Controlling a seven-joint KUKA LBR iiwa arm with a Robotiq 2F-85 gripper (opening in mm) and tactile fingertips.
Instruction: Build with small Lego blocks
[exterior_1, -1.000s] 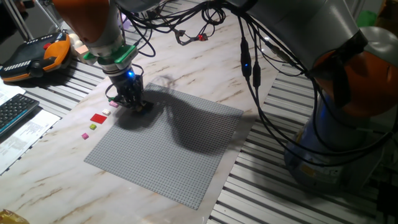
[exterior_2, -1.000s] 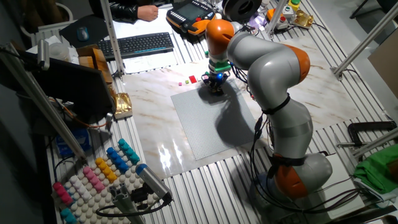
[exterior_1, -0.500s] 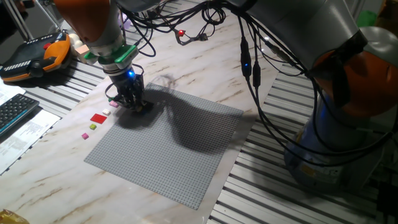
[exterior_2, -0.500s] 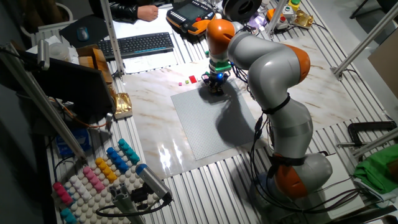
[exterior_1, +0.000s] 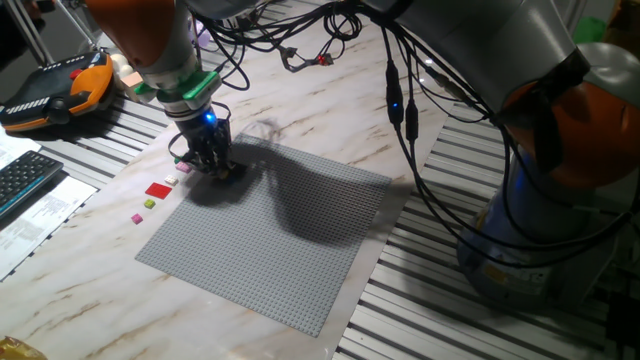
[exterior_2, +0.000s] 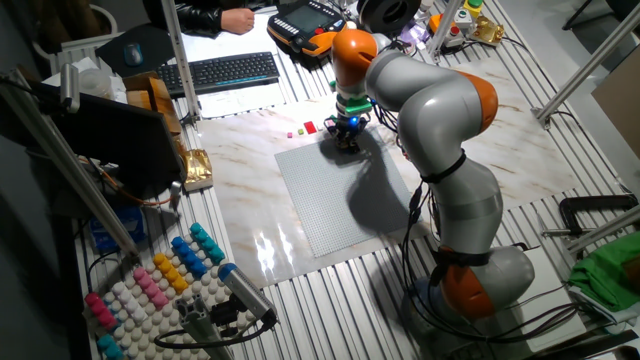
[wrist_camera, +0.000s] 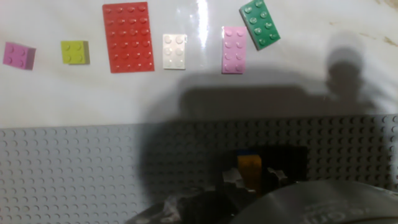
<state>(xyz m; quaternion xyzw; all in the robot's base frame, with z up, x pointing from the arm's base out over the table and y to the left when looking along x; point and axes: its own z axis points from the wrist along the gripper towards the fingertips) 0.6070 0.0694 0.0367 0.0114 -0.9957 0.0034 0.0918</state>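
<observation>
Down low at the far edge of the grey baseplate (exterior_1: 270, 235), the gripper (exterior_1: 212, 162), fingertips right at the studs. Big flat studded sheet, that baseplate, stiff, lying on the marble table (exterior_1: 330, 110), probably light enough to slide if pushed sideways, so any pressing best kept straight down. Out on the bare marble just beyond the plate edge, a loose row of blocks: largest the red plate (wrist_camera: 128, 37), wide and thin, hard to get under, best pinched across its short sides; then the green brick (wrist_camera: 260, 23), lying skewed, and just beside it the pink brick (wrist_camera: 234, 50), the two close at one corner, touching or not, hard to say; then the white brick (wrist_camera: 175, 51), the small yellow-green square (wrist_camera: 75, 53) and the small pink square (wrist_camera: 18, 55), well apart at the end of the row. All hard, slick plastic, featherweight, rigid, not fragile; likely to skate on polished stone if nudged, so a square grip on opposite side walls, never on the studs. Between the fingertips in the hand view, a small orange-yellow piece (wrist_camera: 250, 166) with a hint of blue above it, sitting on or just over the plate; jaws too deep in shadow, cannot tell whether clamped on it or apart. No bins or trays among the task pieces, nothing contained in anything.
</observation>
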